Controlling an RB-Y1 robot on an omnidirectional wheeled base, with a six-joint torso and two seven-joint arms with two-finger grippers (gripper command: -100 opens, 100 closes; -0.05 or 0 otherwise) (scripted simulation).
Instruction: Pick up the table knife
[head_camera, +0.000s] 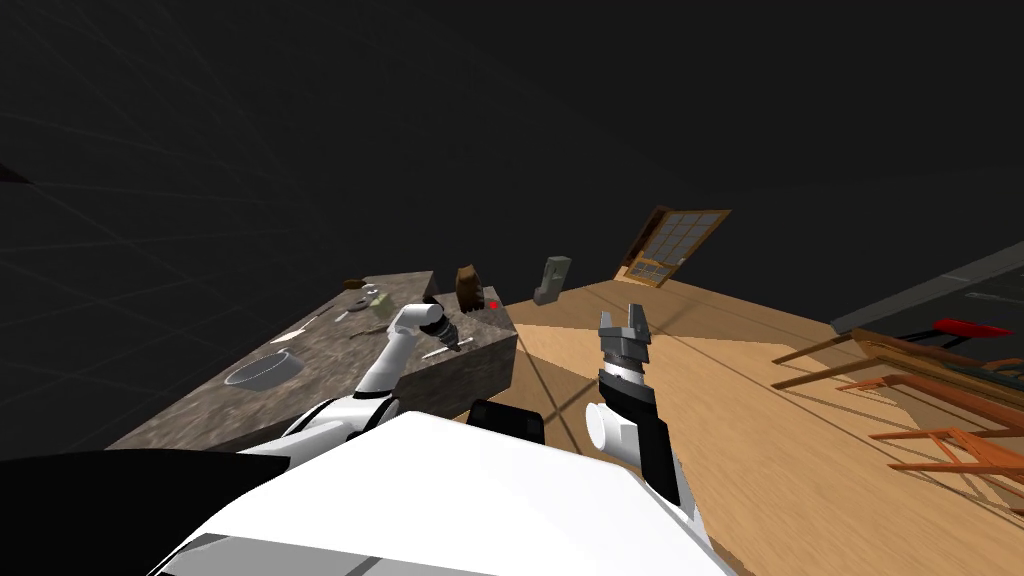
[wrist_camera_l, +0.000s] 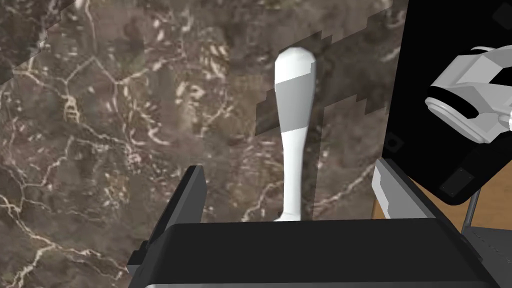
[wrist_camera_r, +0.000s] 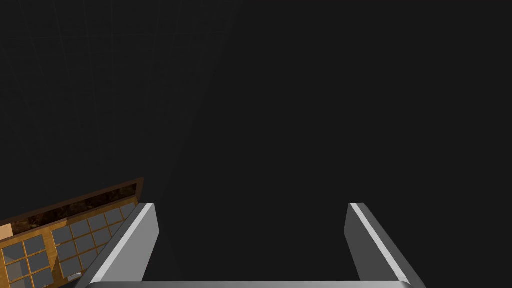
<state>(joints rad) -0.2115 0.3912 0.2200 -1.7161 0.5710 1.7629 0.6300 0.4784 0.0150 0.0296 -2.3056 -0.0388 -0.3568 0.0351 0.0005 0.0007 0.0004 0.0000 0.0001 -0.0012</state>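
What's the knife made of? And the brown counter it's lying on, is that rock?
The knife is drawn plain white and grey, smooth and matte, so I can't tell if it's metal or plastic. The counter does look like stone, maybe marble: it is dark brown with pale, crack-like veins all over.

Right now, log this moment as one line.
left end effector: open, straddling table knife, not gripped | table knife: flat on marbled counter | right end effector: open, away from counter
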